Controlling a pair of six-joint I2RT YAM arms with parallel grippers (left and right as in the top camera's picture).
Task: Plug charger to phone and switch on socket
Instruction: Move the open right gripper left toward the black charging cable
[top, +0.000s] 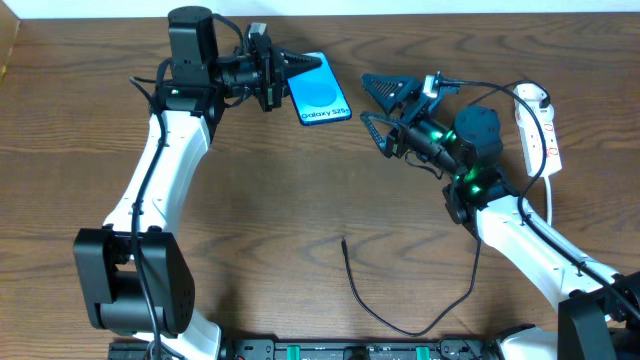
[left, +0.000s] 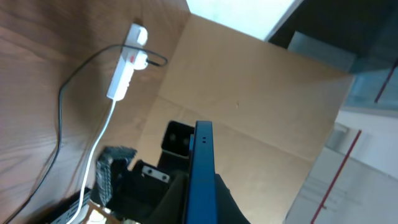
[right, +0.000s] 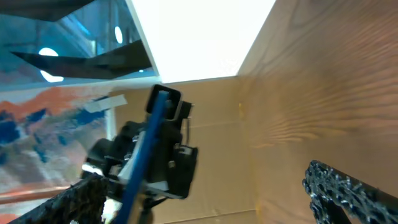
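Right, L to R. L gripper (top: 305, 66) is at the far side of the wood-grain table (top: 300, 200), jaws closed tight on the phone (top: 322, 92), pinching it by the upper-left edge. Phone screen faces up twd the overhead cam: blue w/ a lighter circle, white text along the btm edge reading "Galaxy S25" plus one more char too small to make out. L wrist cam sees the phone edge-on, tilted; can't tell if its low corner touches the table.

Mid-table, nearer the front: charger (top: 346, 258), thin black cable. Its loose plug end lies on bare wood, well apart from phone and both grippers. Cable loops toward the front edge, then runs up behind the R arm.

R gripper (top: 380, 105) is just right of the phone, jaws spread wide, holding nothing and touching nothing, tips pointing at the phone.

Far right: socket (top: 540, 125), white strip w/ red markings, not legible; switch state can't be told. L wrist cam shows the white adapter (left: 142, 60) plugged into it.
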